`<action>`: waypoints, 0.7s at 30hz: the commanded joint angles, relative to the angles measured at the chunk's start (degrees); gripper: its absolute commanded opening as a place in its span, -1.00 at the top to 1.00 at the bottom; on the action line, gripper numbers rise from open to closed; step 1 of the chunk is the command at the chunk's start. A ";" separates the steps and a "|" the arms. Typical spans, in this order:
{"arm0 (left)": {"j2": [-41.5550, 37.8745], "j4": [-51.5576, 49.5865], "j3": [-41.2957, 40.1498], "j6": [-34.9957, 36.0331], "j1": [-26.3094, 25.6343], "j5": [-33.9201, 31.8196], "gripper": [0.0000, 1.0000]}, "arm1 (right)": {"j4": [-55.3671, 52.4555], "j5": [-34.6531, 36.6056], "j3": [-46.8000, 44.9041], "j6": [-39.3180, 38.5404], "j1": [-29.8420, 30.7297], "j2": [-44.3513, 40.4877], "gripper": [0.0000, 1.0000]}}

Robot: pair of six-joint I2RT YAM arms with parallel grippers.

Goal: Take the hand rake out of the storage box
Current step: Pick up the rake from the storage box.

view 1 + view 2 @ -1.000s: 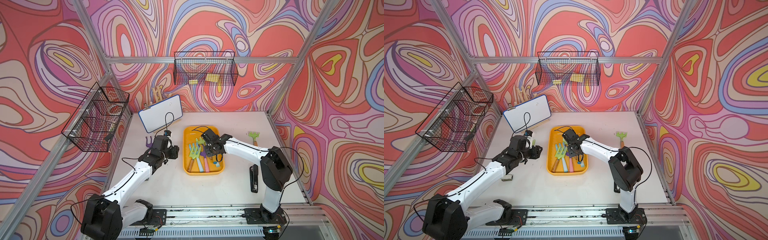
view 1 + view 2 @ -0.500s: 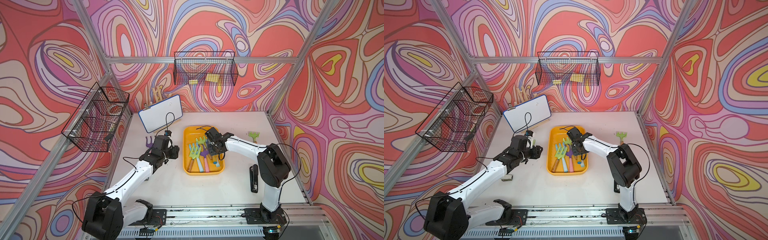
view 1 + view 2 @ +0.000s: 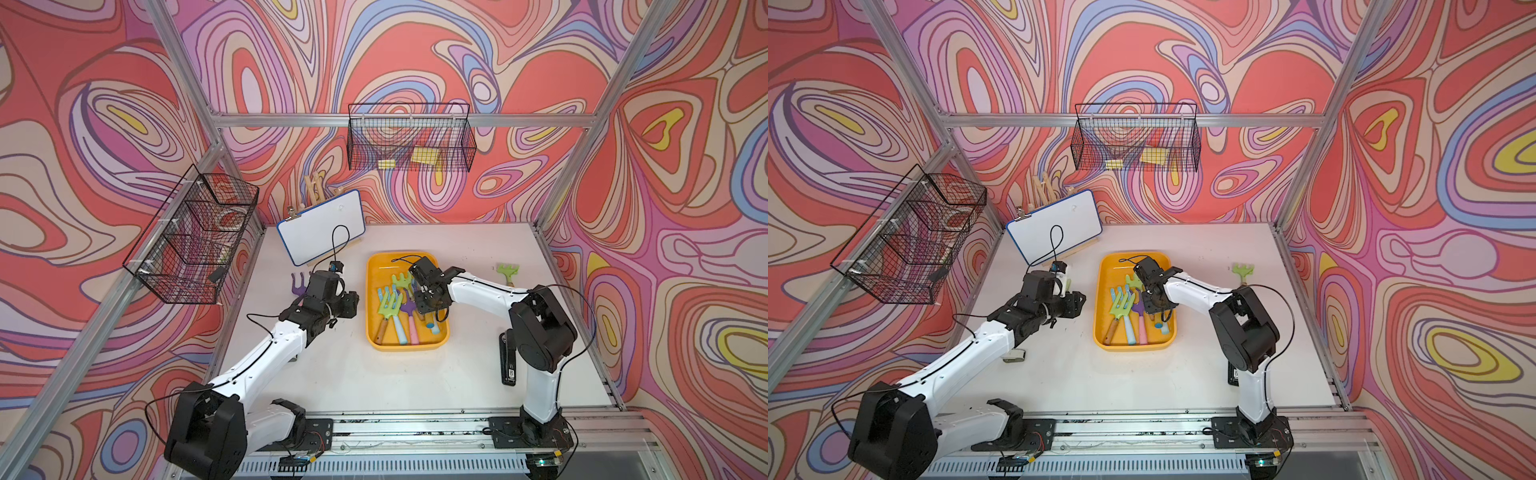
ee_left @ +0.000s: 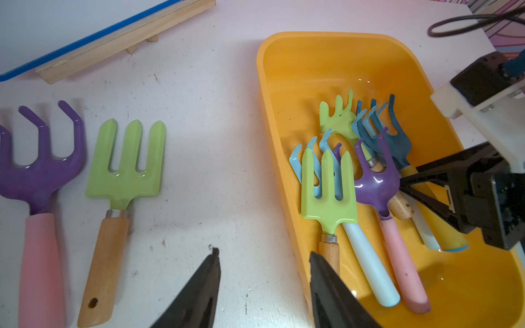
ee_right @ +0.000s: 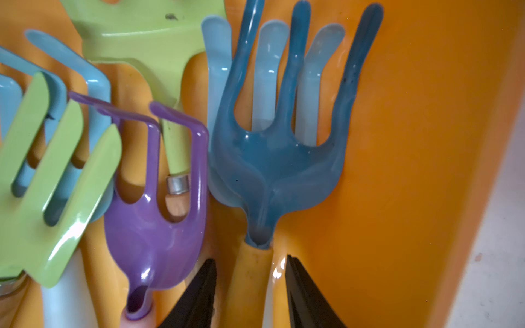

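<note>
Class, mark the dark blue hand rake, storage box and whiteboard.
dark blue hand rake (image 5: pixel 270 176): right wrist view, head's middle.
storage box (image 3: pixel 383 275): in a top view, bare floor.
whiteboard (image 3: pixel 316 228): in a top view, white face.

Storage box (image 4: pixel 326 56) yellow-orange; hand rake (image 5: pixel 272 159) dark blue; walls (image 3: pixel 415 62) red-pink swirls.
</note>
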 commanded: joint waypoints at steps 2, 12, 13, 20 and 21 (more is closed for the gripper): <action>0.01 0.65 -0.51 0.09 -0.20 0.55 -0.10 | -1.28 -0.60 0.45 0.72 -0.17 2.15 0.13; -1.21 0.30 -0.81 -0.04 -0.20 0.42 -0.10 | -2.63 -0.15 1.24 1.15 -0.16 1.36 0.41; -1.29 0.37 -0.81 -0.04 -0.12 0.38 -0.11 | -2.66 0.08 1.24 1.12 -0.15 1.16 0.41; -0.76 0.56 -0.72 -0.03 -0.16 0.75 -0.10 | -3.89 1.77 2.03 1.36 -0.04 -1.98 0.48; -0.82 0.56 -0.72 -0.04 -0.17 0.71 -0.10 | -3.95 2.05 2.15 1.40 -0.08 -2.42 0.50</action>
